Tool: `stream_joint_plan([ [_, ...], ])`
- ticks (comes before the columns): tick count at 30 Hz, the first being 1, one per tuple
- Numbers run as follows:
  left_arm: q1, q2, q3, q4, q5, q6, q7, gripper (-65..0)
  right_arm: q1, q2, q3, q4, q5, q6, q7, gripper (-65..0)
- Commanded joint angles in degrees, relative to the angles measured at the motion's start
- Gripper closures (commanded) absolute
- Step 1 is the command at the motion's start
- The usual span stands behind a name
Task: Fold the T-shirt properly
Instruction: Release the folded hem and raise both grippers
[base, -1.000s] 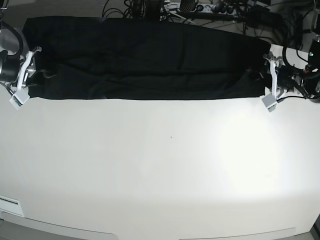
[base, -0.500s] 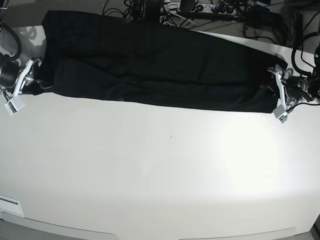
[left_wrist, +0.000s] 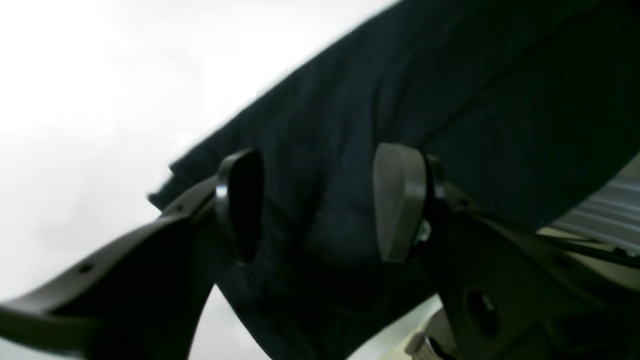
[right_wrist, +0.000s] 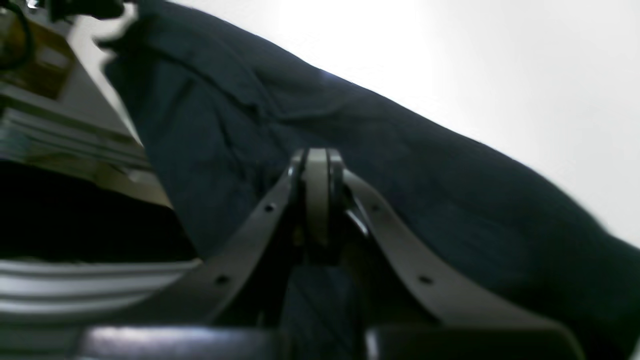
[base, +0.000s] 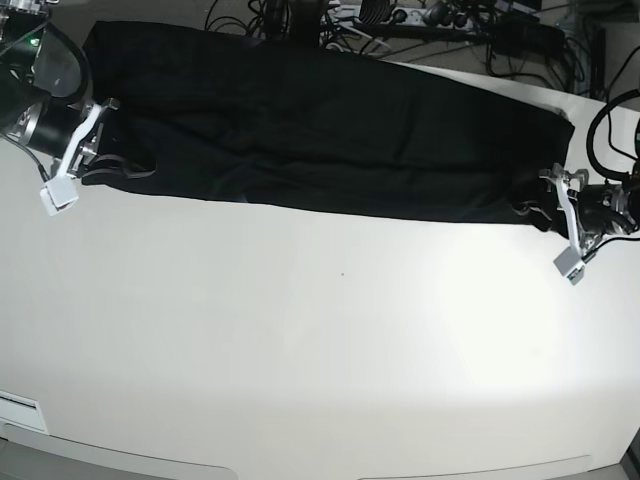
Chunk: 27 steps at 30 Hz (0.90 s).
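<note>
The T-shirt (base: 320, 140) lies as a long plain black band across the far part of the white table (base: 320, 340). At its end on the left of the base view my right gripper (base: 98, 160) hovers well above the cloth. In the right wrist view its pads (right_wrist: 317, 195) are pressed together, with T-shirt (right_wrist: 400, 165) fabric bunched under them. At the other end my left gripper (base: 548, 212) reaches the cloth's corner. In the left wrist view it (left_wrist: 320, 205) is open, its fingers (left_wrist: 400, 200) standing wide apart over the T-shirt (left_wrist: 450, 90).
A tangle of cables and a power strip (base: 400, 20) lies behind the table's far edge. A black cable (base: 600, 120) loops beside the arm on the right of the base view. A small label (base: 20, 408) sits at the near left corner.
My right gripper has moved in above the shirt's end and shut. The left gripper has slid toward the near side along the other end and stays open. The band lies more slanted.
</note>
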Motion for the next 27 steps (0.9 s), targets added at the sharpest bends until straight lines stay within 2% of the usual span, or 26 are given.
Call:
stream_joint_plan([
  [1,-1.5,-1.4,-0.8,0.5,-0.7,-0.2,-1.3,-36.6,-0.2,-0.2,0.6,0.7,1.7,0.3,0.9,0.0],
  [3,-2.1,-1.3,-0.8,0.5,0.0,-0.1,-2.2,-36.6,-0.5,-2.4,0.6,0.7,0.6,0.3,1.0,0.0],
  [5,-2.7,-1.3,-0.8,0.5,1.0,0.0,-2.6,-36.6,-1.3,-3.9,0.6,0.7,-5.2,0.3,3.7,0.0],
  [9,-2.8,-1.3,-0.8,0.5,3.9,0.4,-5.2,-36.6,-3.6,-5.2,0.4,0.7,-19.5,0.3,13.2,0.0],
  [12,-3.0,-1.2,-0.8,0.5,7.0,3.0,-7.5,-36.6,-5.3,-5.4,-0.8,0.5,-26.6,0.3,17.4,0.0],
  [23,-6.6,-1.1,-1.2,0.5,12.9,7.9,-7.7,-36.6,-6.1,-5.3,-5.8,0.5,-40.2,0.3,18.5,0.0],
  [27,-6.6,-1.1,-1.9,0.5,12.8,8.3,-7.7,-36.6,-6.1,-5.3,-5.8,0.5,-48.3,-5.4,23.8,0.0],
])
